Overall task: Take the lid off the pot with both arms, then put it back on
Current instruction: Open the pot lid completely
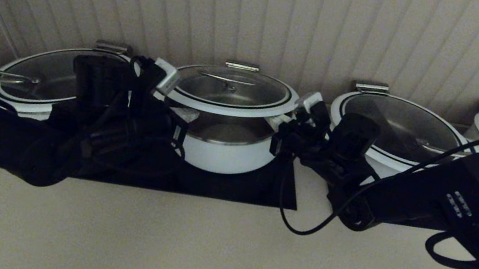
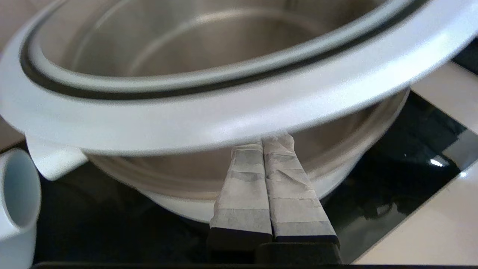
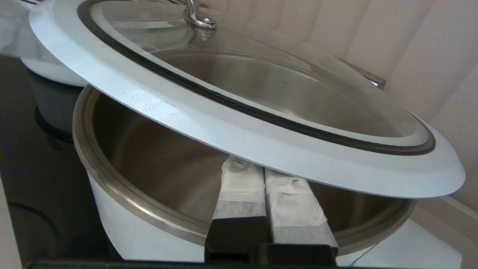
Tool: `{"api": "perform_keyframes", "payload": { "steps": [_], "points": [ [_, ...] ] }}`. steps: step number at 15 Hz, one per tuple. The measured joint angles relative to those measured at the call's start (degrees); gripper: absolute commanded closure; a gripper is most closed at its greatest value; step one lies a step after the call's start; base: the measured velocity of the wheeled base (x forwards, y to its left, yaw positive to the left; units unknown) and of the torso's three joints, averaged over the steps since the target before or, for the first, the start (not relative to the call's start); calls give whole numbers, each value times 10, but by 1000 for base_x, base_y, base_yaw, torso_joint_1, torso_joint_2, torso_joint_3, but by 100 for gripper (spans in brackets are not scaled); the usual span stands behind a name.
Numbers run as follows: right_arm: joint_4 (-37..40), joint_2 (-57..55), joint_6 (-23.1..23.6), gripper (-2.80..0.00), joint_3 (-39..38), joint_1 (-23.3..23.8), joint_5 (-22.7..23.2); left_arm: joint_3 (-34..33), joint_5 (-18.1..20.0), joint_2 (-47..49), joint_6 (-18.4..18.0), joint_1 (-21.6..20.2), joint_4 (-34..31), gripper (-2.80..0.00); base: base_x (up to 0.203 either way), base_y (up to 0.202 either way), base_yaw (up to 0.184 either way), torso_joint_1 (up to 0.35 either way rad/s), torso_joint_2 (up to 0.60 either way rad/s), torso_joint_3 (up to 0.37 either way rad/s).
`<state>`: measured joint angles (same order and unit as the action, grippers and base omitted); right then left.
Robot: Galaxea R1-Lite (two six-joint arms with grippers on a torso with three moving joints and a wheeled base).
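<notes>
With both my closed tools, left tool (image 2: 263,144) and right tool (image 3: 263,168), propping the lid (image 1: 233,90) above the pot (image 1: 227,149), I should keep them level.

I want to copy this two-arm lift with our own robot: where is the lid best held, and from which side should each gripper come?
Support the lid under its wide white rim, one gripper at each side. The rim overhangs the pot, leaving a ledge to get beneath. The left gripper and the right gripper, fingers together, sit under opposite edges, with the lid raised clear. The slim central handle probably suits two grippers less well.
</notes>
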<state>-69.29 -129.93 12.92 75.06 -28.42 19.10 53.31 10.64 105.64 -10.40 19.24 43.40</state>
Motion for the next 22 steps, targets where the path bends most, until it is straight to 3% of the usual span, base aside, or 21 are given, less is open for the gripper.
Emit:
{"api": "perform_keyframes", "payload": {
  "steps": [16,22],
  "points": [
    [-6,9,0,0,-10,0,0,37,-20,20,5,0,1,0,0,0,0,0,0,0],
    [-29,36,2,0,-82,0,0,36,-20,20,5,0,0,0,0,0,0,0,0,0]
  ]
}}
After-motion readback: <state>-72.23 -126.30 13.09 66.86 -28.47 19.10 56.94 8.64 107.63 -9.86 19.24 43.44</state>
